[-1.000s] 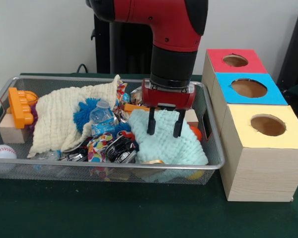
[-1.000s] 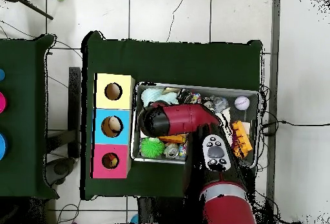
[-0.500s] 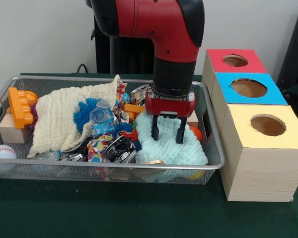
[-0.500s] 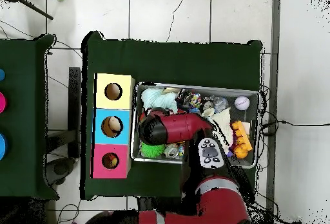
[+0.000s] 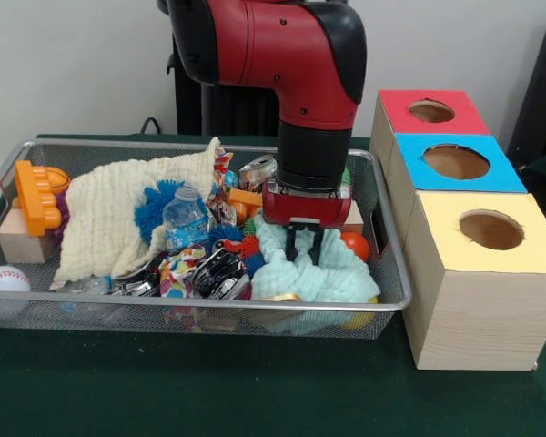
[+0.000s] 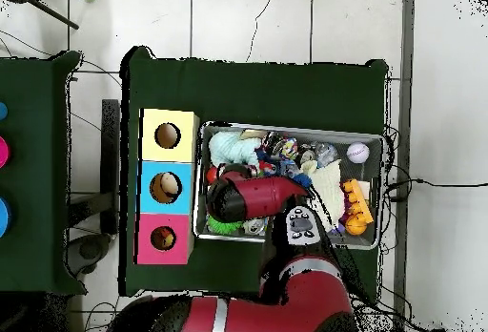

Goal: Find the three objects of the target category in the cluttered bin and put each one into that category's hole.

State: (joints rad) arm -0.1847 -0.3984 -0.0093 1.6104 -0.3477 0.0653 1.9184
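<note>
The silver wire-mesh bin (image 5: 191, 300) is full of clutter; it also shows in the overhead view (image 6: 286, 126). My gripper (image 5: 305, 249) is down in the bin's right part, with its fingers partly closed on a bunched mint-green cloth (image 5: 332, 278). In the overhead view the arm hides the gripper, and the cloth (image 6: 229, 145) shows beside it. The round hole (image 5: 430, 111) in the red-faced wooden box is to the right of the bin, at the far end of the row; in the overhead view it (image 6: 164, 239) has something in it.
Blue-faced (image 5: 456, 161) and yellow-faced (image 5: 490, 229) boxes stand in line with the red one. In the bin: cream cloth (image 5: 109, 214), orange toy block (image 5: 36, 196), baseball (image 5: 5, 279), water bottle (image 5: 184, 218), blue fuzzy ball (image 5: 155, 205), orange ball (image 5: 355, 244), toy car (image 5: 220, 271).
The gripper came down onto the mint-green cloth and its fingers closed partway. The cloth bunched up under them.
</note>
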